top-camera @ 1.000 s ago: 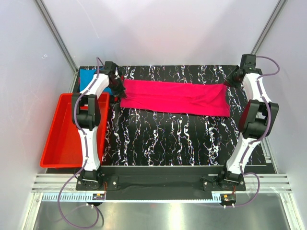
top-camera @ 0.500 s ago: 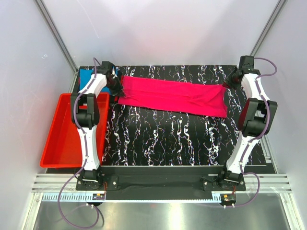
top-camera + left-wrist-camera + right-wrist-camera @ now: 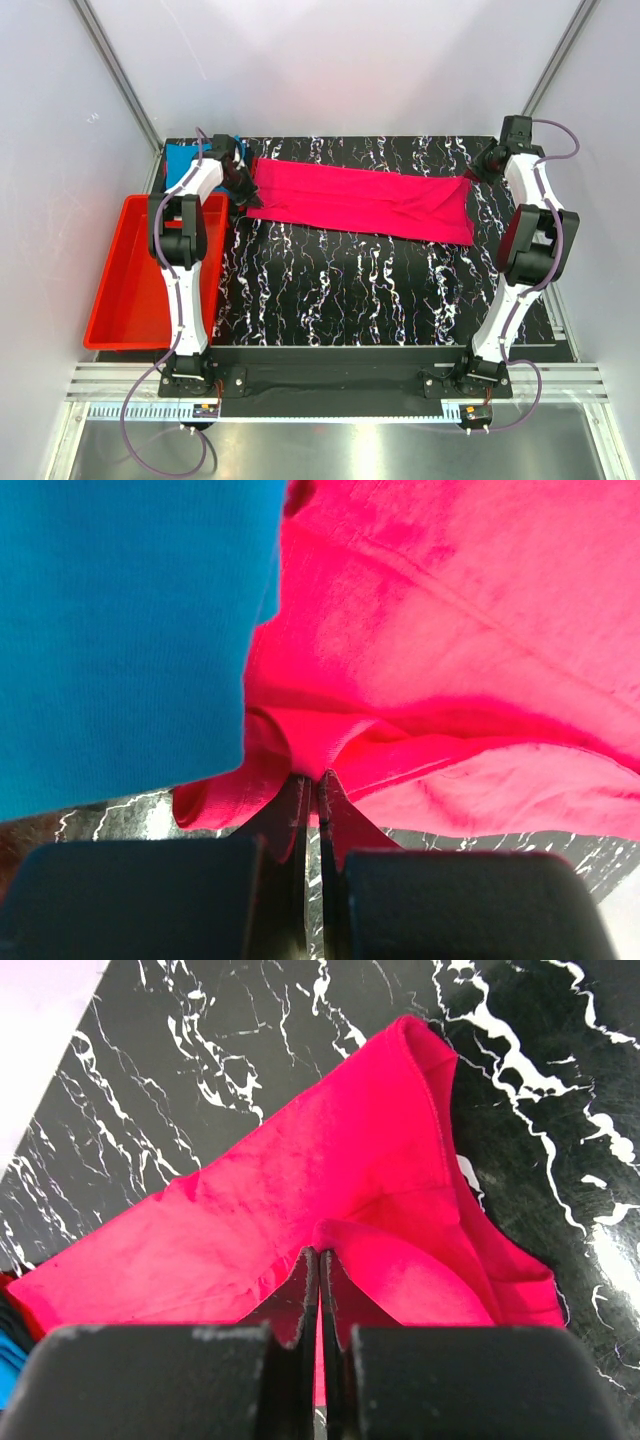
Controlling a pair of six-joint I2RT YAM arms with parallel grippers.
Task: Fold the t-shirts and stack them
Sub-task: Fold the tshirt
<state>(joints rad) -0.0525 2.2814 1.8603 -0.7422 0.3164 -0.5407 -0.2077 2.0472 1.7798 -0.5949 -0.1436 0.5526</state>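
The magenta-pink t-shirt (image 3: 362, 203) lies stretched as a long band across the far part of the black marbled table. My left gripper (image 3: 243, 187) is shut on its left end, pinching pink cloth (image 3: 330, 750) between its fingertips. My right gripper (image 3: 474, 173) is shut on its right end, with a fold of pink cloth (image 3: 340, 1235) between its fingertips. The turquoise-blue t-shirt (image 3: 183, 165) lies at the far left corner, mostly hidden behind the left arm. It fills the upper left of the left wrist view (image 3: 120, 630), touching the pink shirt.
A rigid red tray (image 3: 120, 280) stands on the table's left side beside the left arm. White walls with metal frame posts close in the back and sides. The marbled table (image 3: 360, 290) stretches between the shirt and the arm bases.
My left gripper has drawn the pink shirt's left end slightly farther left and back, toward the blue shirt. My right gripper has shifted slightly to the left, and the shirt lies a little straighter.
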